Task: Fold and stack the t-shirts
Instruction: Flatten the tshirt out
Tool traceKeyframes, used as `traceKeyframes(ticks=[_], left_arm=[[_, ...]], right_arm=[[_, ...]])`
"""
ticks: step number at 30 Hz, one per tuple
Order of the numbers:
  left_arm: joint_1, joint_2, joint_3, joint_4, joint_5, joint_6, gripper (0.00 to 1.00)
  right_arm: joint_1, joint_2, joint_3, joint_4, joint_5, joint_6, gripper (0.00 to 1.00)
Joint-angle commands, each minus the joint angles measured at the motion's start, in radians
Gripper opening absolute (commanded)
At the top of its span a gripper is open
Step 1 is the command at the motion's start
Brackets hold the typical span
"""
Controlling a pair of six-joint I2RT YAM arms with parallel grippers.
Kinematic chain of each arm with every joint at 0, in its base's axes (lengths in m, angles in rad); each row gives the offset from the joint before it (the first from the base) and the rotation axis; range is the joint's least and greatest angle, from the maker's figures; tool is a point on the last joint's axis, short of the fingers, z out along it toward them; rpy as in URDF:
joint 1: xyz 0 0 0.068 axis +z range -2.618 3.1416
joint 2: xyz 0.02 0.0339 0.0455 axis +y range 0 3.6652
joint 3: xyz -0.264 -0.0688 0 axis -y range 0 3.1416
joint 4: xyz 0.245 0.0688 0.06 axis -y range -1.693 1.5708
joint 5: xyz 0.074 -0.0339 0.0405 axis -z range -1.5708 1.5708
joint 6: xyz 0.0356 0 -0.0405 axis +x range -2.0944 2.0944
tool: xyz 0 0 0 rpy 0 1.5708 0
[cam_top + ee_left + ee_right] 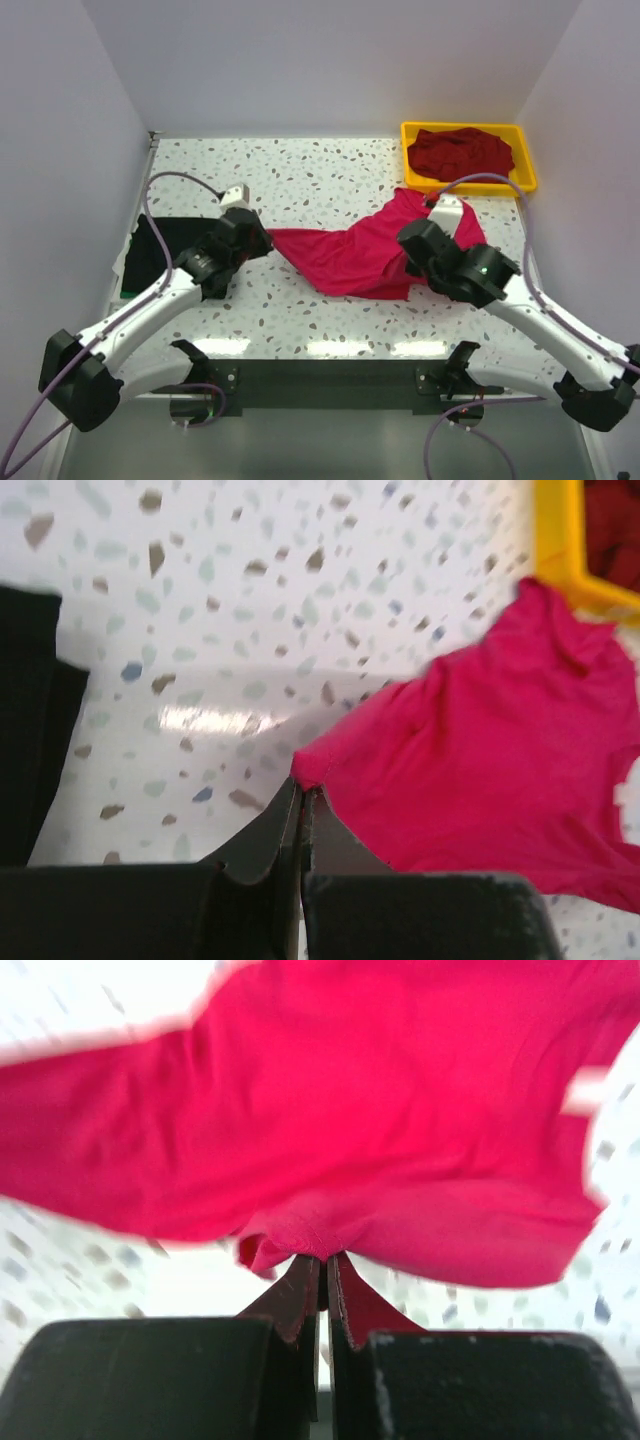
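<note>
**Top external view.** A bright pink-red short-sleeved fabric t-shirt (365, 255) spans the gap between the two grippers above a white speckled table (320, 170). The left gripper (262, 241) pinches the shirt's left tip. The right gripper (413, 262) is clamped on its near right edge. Beyond the right gripper the cloth runs up to the near corner of a yellow plastic tray (527, 160), in which a dark maroon t-shirt (462, 150) lies crumpled. A black t-shirt (150, 255) lies flat on the table, just to the left of the left gripper.

**Left wrist view.** The left gripper's fingers (275, 830) are pressed together on a corner of the pink-red shirt. The rest of the cloth spreads ahead and to the right of the gripper. The black shirt lies to its left, and the tray is far ahead on the right.

**Right wrist view.** The right gripper's fingers (290, 1300) are shut on a bunched fold of the shirt's edge. Blurred pink-red cloth fills the view ahead, with table showing on either side.
</note>
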Motion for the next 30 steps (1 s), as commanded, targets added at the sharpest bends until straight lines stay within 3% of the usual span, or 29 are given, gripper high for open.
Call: traceKeyframes(ticks=[1, 6, 9, 14, 18, 23, 28, 30], left_arm=[[-0.004, -0.07, 0.188, -0.058, -0.118, 0.059, 0.0], [-0.004, -0.112, 0.396, -0.102, -0.207, 0.12, 0.0], [-0.004, -0.148, 0.479, -0.124, -0.241, 0.154, 0.0], [-0.004, -0.214, 0.611, -0.128, -0.189, 0.223, 0.0], [-0.004, -0.244, 0.744, -0.13, -0.022, 0.248, 0.0], [-0.004, -0.332, 0.801, -0.09, 0.037, 0.251, 0.0], [-0.004, -0.348, 0.869, -0.101, 0.115, 0.248, 0.0], [-0.004, -0.343, 0.887, -0.105, 0.123, 0.243, 0.0]], right_arm=[[-0.012, -0.04, 0.207, -0.083, 0.35, -0.088, 0.0], [-0.014, -0.076, 0.461, 0.081, 0.438, -0.355, 0.0], [-0.012, -0.103, 0.54, 0.193, 0.382, -0.483, 0.0], [-0.014, -0.101, 0.767, 0.204, 0.271, -0.624, 0.0], [-0.012, -0.072, 0.982, 0.17, 0.019, -0.707, 0.0], [-0.012, -0.021, 1.252, 0.114, -0.196, -0.756, 0.0], [-0.012, -0.038, 1.28, 0.123, -0.376, -0.765, 0.0], [-0.014, -0.046, 1.265, 0.141, -0.379, -0.767, 0.0]])
